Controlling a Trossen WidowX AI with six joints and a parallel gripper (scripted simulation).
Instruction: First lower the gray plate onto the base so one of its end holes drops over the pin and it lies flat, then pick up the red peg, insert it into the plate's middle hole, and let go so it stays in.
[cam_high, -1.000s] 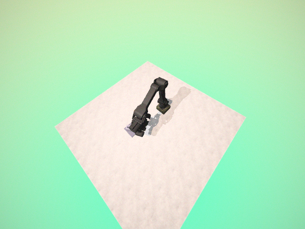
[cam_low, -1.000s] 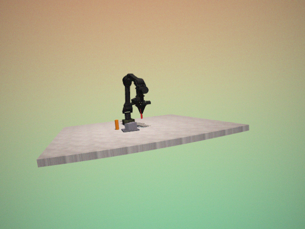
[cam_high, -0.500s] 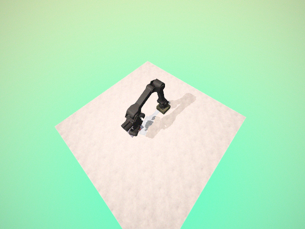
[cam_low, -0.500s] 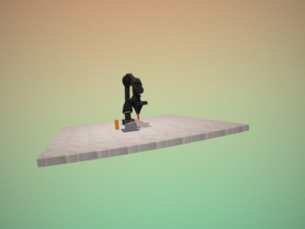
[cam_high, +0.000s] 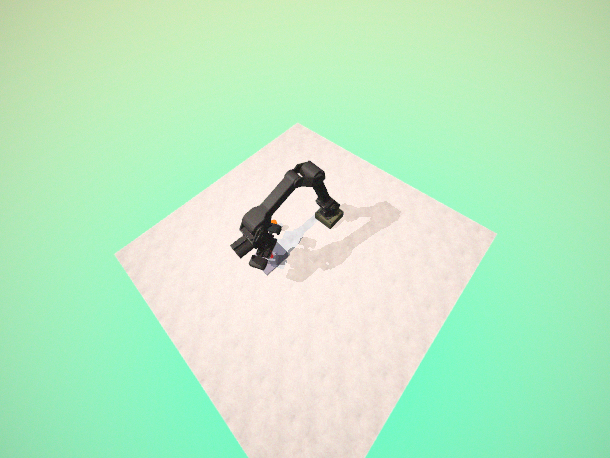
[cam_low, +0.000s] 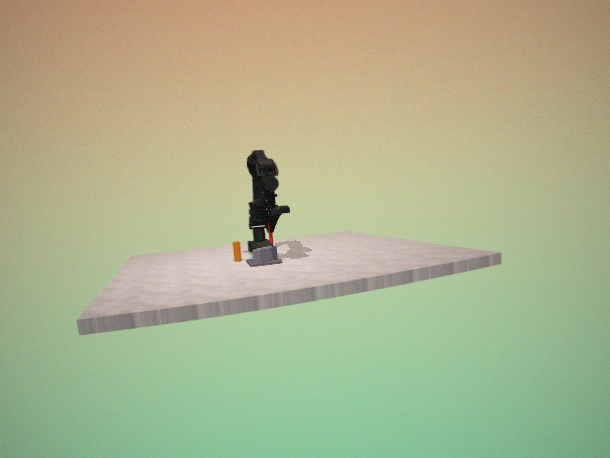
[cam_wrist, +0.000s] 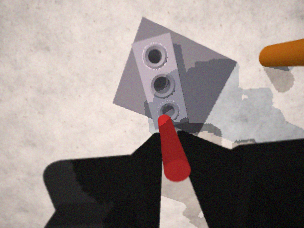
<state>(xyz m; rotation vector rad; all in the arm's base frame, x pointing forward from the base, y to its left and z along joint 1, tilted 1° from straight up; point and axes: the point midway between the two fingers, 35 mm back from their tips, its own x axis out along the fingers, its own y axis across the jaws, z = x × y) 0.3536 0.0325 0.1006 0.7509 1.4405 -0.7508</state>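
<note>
The gray plate (cam_low: 265, 255) (cam_wrist: 170, 67) lies flat on the darker square base (cam_high: 282, 250) (cam_wrist: 207, 85). Its three holes face up in the wrist view; whether the pin is inside an end hole cannot be made out. My gripper (cam_low: 270, 229) (cam_wrist: 168, 137) is shut on the red peg (cam_high: 272, 256) (cam_low: 271, 237) (cam_wrist: 175, 160). The peg points down, slightly tilted in the exterior view, with its lower tip a little above the plate. In the wrist view the tip appears beside the plate's near end hole, off the middle hole. The arm covers most of the plate in the top view.
An orange cylinder (cam_high: 273, 222) (cam_low: 237, 251) (cam_wrist: 285, 54) stands upright near the base, on the right in the wrist view. The arm's own mount (cam_high: 329, 217) is behind the base in the exterior view. Arm shadows fall across the base and tabletop.
</note>
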